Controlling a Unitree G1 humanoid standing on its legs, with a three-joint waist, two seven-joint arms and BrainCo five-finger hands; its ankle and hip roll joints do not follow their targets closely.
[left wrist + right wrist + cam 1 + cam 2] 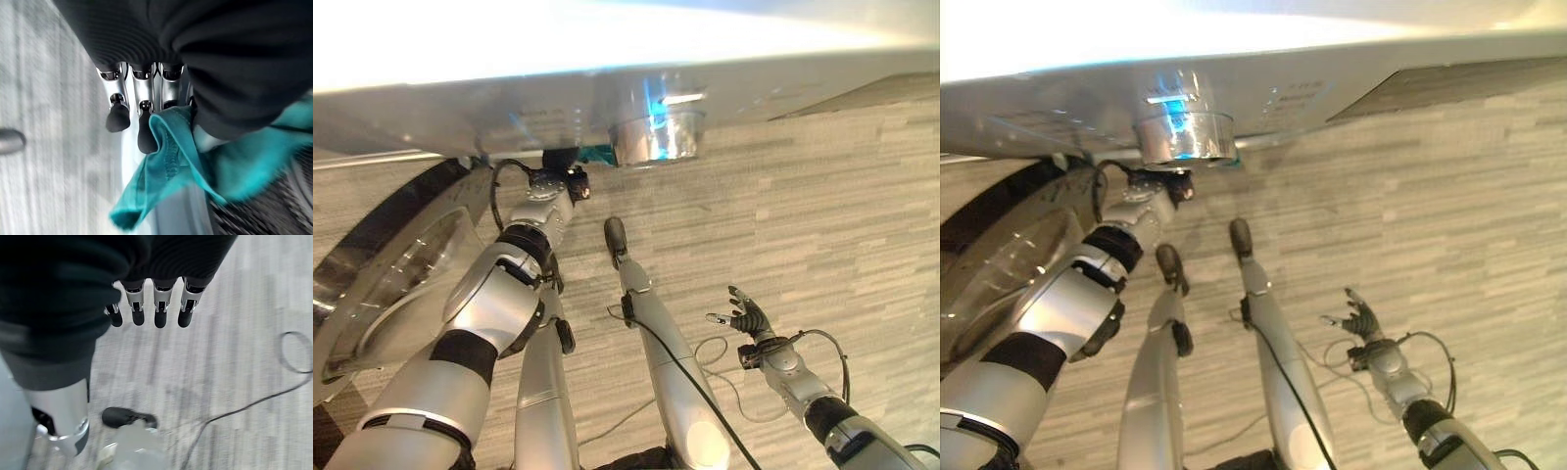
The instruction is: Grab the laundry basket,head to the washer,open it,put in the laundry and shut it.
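I have the left hand (146, 105) curled around a teal cloth (171, 171), reaching up under the washer (558, 108) front, close beside its round knob (656, 137). I judge this is the loading step: the washer door (391, 284) hangs swung out on my left, so the laundry is being carried toward the drum opening (which I cannot see from here). The right hand (746, 315) hangs low, fingers spread and empty, well apart over bare floor (842, 196). Room is tight between door edge and washer front; the right side lies open.
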